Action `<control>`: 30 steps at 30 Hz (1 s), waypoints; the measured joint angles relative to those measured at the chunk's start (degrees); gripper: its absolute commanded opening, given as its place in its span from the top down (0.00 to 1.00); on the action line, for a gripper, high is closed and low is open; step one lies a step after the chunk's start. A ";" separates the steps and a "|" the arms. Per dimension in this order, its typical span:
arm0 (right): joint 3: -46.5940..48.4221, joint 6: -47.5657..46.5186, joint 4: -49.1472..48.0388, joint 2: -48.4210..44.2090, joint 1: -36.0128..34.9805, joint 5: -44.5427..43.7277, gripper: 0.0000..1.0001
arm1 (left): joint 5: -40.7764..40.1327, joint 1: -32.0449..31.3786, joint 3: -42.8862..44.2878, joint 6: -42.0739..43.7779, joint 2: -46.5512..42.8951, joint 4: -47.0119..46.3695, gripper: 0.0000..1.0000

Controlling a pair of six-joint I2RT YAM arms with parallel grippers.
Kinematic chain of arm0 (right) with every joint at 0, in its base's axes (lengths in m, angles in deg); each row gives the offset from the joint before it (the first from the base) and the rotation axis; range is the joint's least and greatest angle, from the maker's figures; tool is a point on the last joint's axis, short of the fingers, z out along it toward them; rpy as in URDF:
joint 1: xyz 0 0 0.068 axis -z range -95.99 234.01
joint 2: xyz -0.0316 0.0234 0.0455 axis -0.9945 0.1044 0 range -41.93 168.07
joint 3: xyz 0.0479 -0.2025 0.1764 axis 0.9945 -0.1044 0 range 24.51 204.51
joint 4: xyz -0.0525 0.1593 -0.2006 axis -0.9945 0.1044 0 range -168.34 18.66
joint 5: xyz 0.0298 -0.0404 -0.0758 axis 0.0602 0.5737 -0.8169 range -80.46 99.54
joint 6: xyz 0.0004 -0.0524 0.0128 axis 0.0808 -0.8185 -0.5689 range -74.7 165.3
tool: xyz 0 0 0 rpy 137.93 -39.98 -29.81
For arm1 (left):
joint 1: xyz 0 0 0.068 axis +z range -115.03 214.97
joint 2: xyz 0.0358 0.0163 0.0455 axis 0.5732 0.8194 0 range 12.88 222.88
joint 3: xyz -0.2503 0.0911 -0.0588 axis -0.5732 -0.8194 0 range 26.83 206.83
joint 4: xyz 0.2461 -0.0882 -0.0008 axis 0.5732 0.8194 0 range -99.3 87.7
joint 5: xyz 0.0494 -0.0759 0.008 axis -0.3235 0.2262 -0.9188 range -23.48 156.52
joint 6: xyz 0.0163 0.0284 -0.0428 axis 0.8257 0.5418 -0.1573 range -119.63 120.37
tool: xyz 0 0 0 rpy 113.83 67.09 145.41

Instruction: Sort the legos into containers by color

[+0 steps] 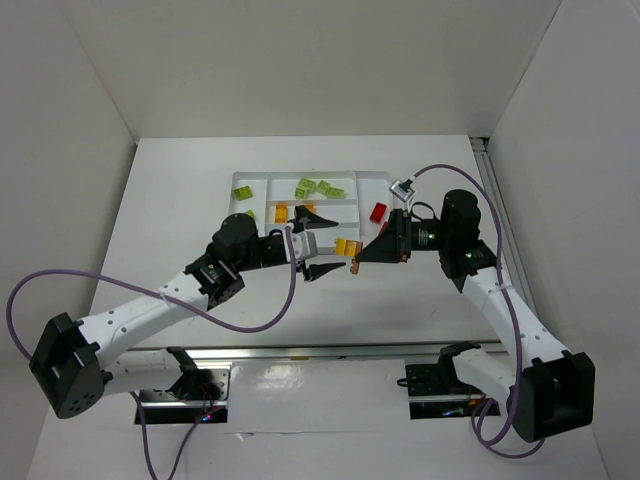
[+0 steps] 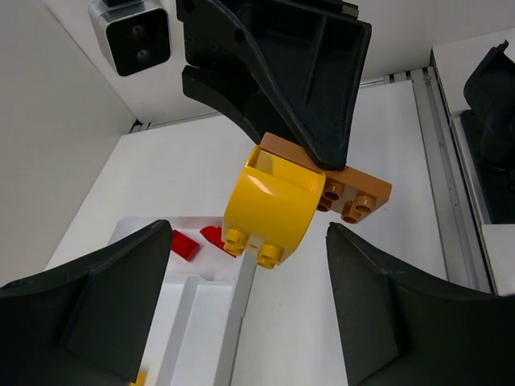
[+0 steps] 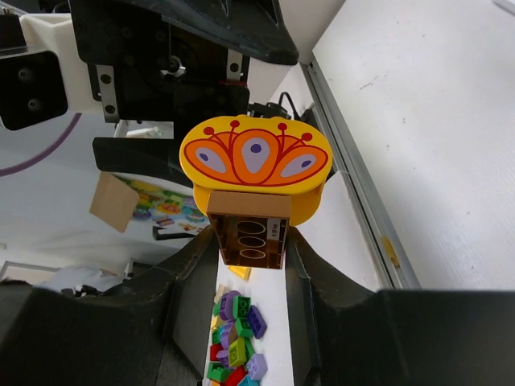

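Observation:
My right gripper [image 1: 368,254] is shut on a brownish lego [image 3: 249,233], which is joined to a larger yellow brick [image 3: 256,161] with an orange pattern. The pair [image 1: 348,250] hangs just off the white tray's [image 1: 262,180] near right edge. My left gripper [image 1: 330,245] is open and empty, and the yellow brick [image 2: 269,205] and brownish lego [image 2: 354,193] sit just ahead of its spread fingers [image 2: 402,314]. Green legos [image 1: 318,187], yellow-orange legos [image 1: 282,212] and a red lego [image 1: 378,212] lie in tray compartments. Two red legos [image 2: 183,244] show in the left wrist view.
Two green legos lie in the tray's left compartment. A metal rail [image 1: 490,200] runs along the table's right edge, and white walls enclose the table. A heap of mixed coloured bricks [image 3: 237,338] shows low in the right wrist view; I cannot tell where it lies.

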 measured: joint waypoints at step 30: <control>0.00 -1.14 2.95 0.24 -1.25 0.39 0.94 | 6.29 -0.61 0.55 2.54 3.10 -1.53 1.00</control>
